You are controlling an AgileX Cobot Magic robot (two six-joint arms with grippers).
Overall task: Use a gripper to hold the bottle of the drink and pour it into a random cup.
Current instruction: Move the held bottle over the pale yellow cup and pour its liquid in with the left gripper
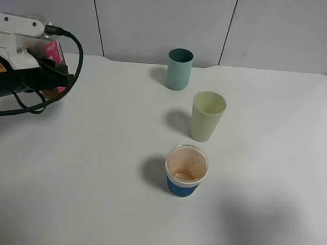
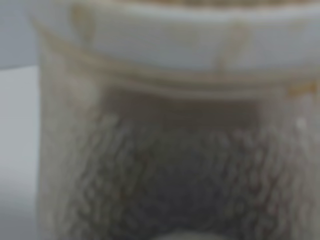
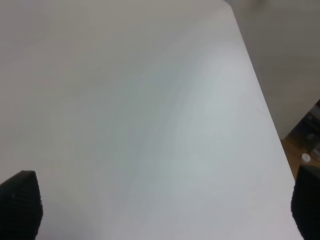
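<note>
Left jaws: closed on pink-labelled bottle (image 1: 53,51)
Bottle axis: roughly upright, mostly hidden
Right jaws: apart, above counter (image 3: 150,125)
Standing apart: pale green cup (image 1: 208,116), upright

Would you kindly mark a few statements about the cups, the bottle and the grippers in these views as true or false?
1. Three cups stand on the table. True.
2. The teal cup is the one nearest the back wall. True.
3. The clear cup with the blue sleeve lies on its side. False: it stands upright, with only a brownish trace at its bottom.
4. The bottle is tipped over the pale green cup. False: it is at the far left with the left gripper, well away from all the cups.
5. The right gripper is shut. False: its fingertips stand wide apart above bare table.
</note>
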